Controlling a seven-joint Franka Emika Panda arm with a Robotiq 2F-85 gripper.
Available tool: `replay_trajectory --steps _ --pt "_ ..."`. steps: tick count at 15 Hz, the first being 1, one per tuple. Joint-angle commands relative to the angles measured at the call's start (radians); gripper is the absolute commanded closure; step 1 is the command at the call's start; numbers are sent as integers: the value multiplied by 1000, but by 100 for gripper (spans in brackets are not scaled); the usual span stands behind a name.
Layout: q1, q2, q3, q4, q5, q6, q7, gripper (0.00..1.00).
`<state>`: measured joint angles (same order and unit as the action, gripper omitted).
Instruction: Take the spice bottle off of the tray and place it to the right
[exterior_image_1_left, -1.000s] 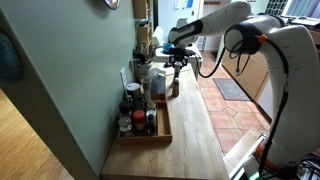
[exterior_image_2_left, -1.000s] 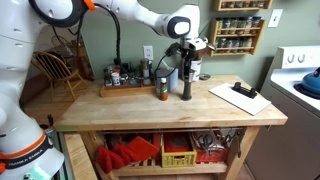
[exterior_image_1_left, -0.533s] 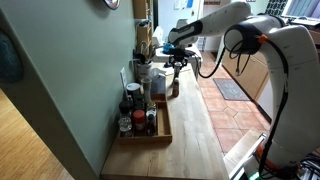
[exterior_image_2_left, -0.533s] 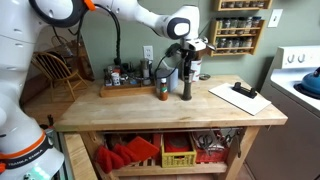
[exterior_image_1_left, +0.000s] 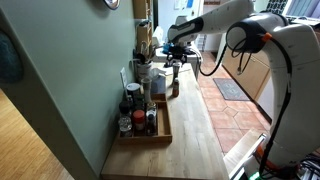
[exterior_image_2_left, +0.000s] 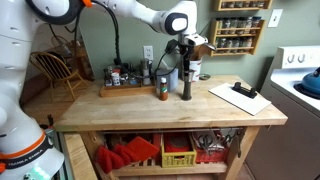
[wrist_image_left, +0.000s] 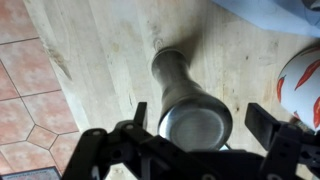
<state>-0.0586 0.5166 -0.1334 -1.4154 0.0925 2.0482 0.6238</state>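
Butcher-block table (exterior_image_2_left: 140, 110) by green wall (exterior_image_2_left: 240, 68), tray (exterior_image_2_left: 125, 91) at back, claw (exterior_image_2_left: 187, 56) spread open above pepper mill (exterior_image_2_left: 186, 82).

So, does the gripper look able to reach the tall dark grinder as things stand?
Probably yes: the gripper hangs open directly above the grinder, with nothing between them.
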Motion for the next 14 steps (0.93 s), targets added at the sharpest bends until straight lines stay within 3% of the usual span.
replay_trajectory --steps 1,7,14 --pt "-6 -81 15 -74 -20 -16 -159 0" --pt "-7 -216 41 -180 -34 -42 -467 0" --pt "28 -431 100 -343 -104 -131 -722 0"
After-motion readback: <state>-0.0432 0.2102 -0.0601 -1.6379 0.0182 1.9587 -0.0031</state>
